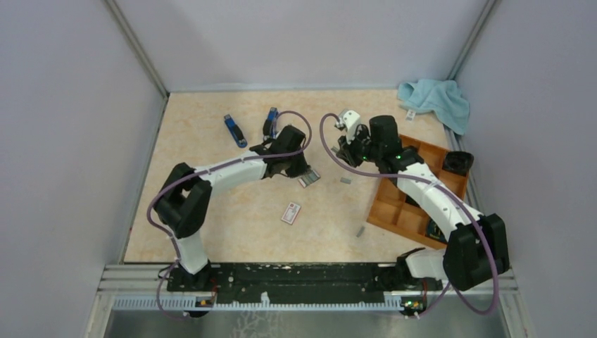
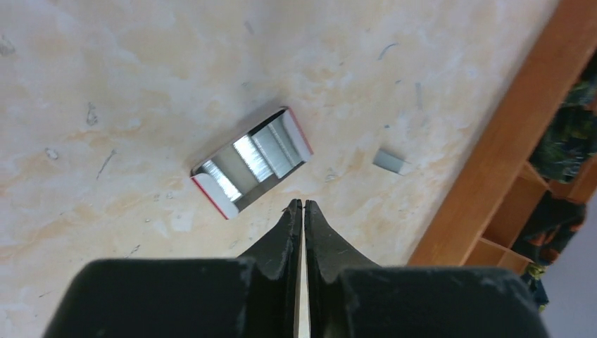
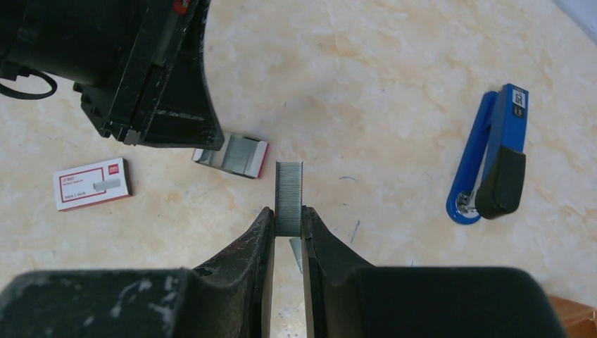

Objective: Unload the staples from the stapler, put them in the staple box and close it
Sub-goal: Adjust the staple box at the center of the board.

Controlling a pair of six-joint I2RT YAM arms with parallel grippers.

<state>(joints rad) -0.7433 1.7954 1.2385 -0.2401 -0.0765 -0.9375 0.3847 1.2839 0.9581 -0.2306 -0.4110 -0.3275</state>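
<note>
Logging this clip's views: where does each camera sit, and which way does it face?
Top external: above and behind, looking down on the table; left arm, right arm show.
Left wrist: on the left gripper, facing down at the open staple box; shut fingers show.
Right wrist: on the right gripper, facing the left gripper; fingers pinch a staple strip.
Shared by wrist views: the open staple box.

Two black-and-white robot arms stand at the near edge of the table [image 1: 232, 232] and lean in toward its middle. The left arm [image 1: 225, 172] bends in from the left side, and the left gripper [image 2: 303, 205] points down at the tabletop, jaws pressed together on nothing. The right arm [image 1: 429, 190] folds in from the right side, and the right gripper [image 3: 287, 211] pinches a strip of staples [image 3: 288, 196] between its fingertips.
</note>
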